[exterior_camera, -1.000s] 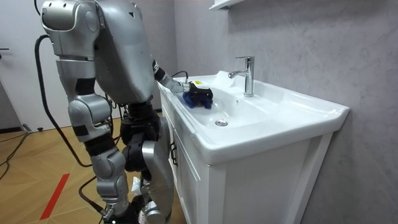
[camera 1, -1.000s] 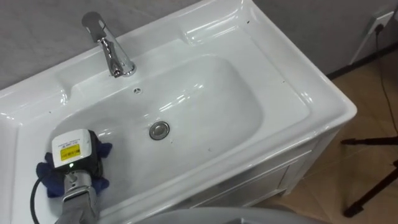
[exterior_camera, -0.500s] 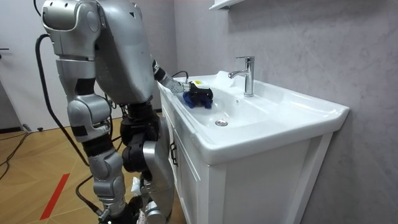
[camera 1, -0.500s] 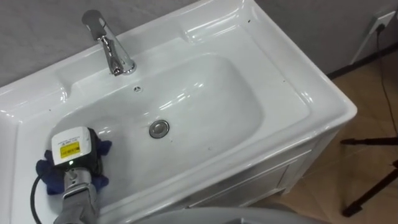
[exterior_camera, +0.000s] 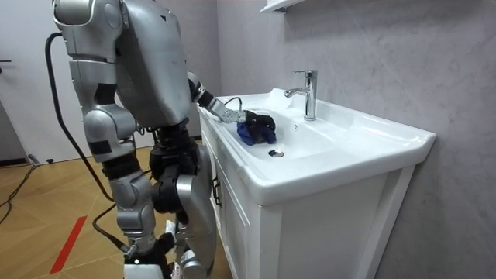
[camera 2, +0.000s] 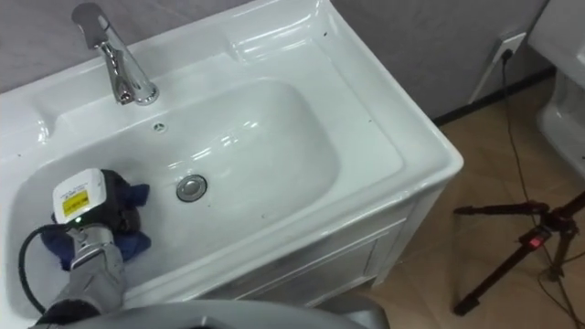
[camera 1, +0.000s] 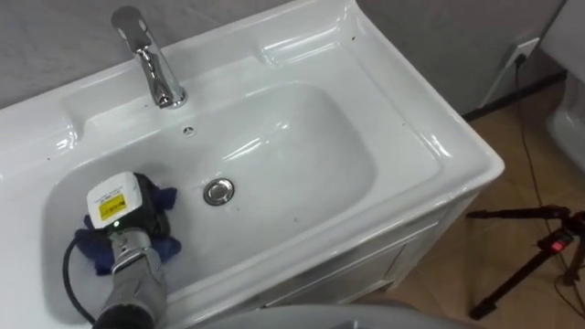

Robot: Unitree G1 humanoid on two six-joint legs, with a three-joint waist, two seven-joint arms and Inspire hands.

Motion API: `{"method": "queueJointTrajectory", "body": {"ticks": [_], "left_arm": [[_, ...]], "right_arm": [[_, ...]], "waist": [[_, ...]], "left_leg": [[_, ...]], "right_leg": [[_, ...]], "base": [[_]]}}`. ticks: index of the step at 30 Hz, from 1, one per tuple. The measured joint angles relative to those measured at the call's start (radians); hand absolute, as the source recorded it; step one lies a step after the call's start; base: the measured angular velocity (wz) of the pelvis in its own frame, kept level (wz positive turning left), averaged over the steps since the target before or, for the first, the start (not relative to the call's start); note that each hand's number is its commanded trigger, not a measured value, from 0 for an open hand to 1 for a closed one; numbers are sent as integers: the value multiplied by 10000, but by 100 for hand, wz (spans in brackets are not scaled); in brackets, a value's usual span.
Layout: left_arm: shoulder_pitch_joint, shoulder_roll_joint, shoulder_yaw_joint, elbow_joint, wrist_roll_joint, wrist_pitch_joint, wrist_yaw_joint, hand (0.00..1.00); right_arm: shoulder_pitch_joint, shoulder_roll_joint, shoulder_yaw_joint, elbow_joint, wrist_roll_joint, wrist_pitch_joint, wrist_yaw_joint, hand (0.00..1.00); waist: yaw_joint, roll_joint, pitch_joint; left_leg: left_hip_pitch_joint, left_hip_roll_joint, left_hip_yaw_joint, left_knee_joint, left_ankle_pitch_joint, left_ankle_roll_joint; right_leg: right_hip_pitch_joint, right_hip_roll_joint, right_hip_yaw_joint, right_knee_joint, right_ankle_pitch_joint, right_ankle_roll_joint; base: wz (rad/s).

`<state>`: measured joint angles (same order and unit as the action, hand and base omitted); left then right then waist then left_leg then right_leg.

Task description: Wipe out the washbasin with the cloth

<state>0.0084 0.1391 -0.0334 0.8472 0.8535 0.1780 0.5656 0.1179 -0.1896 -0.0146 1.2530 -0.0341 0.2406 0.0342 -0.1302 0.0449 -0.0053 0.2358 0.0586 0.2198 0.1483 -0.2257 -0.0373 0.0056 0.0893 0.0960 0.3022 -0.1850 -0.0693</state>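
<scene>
Room view: white basin, grey wall

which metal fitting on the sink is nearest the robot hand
The round drain in the bowl floor, just beside the blue cloth under the left robot hand. The faucet and the small overflow hole sit farther back.

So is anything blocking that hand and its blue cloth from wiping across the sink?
Nothing visible does. The left hand sits on the blue cloth at the left of the basin; only the flush drain lies ahead, and the faucet stands on the back rim.
</scene>
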Motion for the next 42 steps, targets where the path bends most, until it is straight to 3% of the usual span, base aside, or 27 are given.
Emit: {"method": "queueJointTrajectory", "body": {"ticks": [6, 9, 11, 16, 21, 27, 29, 35, 38, 42], "left_arm": [[-993, -260, -148, 253, -743, 199, -387, 100], [-1276, -396, -273, 288, -1355, 391, -400, 100], [-1434, -404, -571, 328, -1993, 477, -407, 100], [-1939, -538, -1336, 321, -2612, 624, -1088, 100], [-2624, -702, -2103, 299, -3925, 608, -1379, 100], [-3538, -1095, -2981, 111, -4231, 606, -2037, 100], [-3700, -1093, -3280, 0, -4675, 606, -2087, 100], [-3893, -1094, -3777, -744, -5544, 653, -2561, 100], [-3898, -1095, -4445, -1883, -5897, 796, -3038, 100], [-3901, -1092, -5117, -2991, -5895, 864, -3653, 100]], "right_arm": [[-675, 216, 431, 171, 752, 22, -121, 0], [-702, 276, 506, 357, 767, 133, -256, 0], [-615, 287, 763, 373, 805, 265, -256, 0], [-494, 287, 879, 503, 907, 573, -58, 0], [-445, 280, 1058, 617, 1279, 764, 69, 0], [-507, 247, 1115, 375, 1163, 718, 357, 0], [-517, 202, 1258, 221, 1138, 627, 384, 0], [-751, 187, 1548, 116, 1099, 367, 405, 0], [-766, 160, 1698, 56, 1057, 355, 422, 0], [-702, 120, 1725, 204, 1075, 306, 436, 0]], "waist": [[-85, -137, 25], [-284, -165, 18], [-439, -162, 20], [-1387, -173, 24], [-1703, -182, 27], [-1934, -183, 43], [-1927, -157, 64], [-1990, -96, 166], [-2145, 18, 168], [-2313, 185, 251]], "left_leg": [[-382, 5, 297, 42, -2, 6], [-529, -13, 370, 21, -24, 152], [-561, 20, 394, -58, -59, 210], [-732, -42, 324, -57, -82, 288], [-730, -62, 370, -57, -117, 343], [-749, -142, 376, -150, -151, 421], [-799, -192, 330, -167, -156, 457], [-1108, -389, 40, -120, -154, 689], [-1401, -446, -67, -122, -105, 793], [-1529, -550, -12, 25, -67, 852]], "right_leg": [[-290, 1, 151, -268, 321, 183], [-432, -26, 159, -303, 466, 244], [-473, -50, 158, -278, 494, 268], [-621, -172, 12, -252, 526, 278], [-601, -179, 92, -285, 521, 292], [-653, -243, 99, -298, 484, 382], [-707, -298, 74, -281, 453, 433], [-842, -550, -313, -308, 333, 634], [-908, -715, -604, -519, 396, 762], [-756, -912, -721, -670, 430, 823]], "base": [[-8], [-2], [0], [4], [2], [-1], [8], [23], [33], [23]]}}
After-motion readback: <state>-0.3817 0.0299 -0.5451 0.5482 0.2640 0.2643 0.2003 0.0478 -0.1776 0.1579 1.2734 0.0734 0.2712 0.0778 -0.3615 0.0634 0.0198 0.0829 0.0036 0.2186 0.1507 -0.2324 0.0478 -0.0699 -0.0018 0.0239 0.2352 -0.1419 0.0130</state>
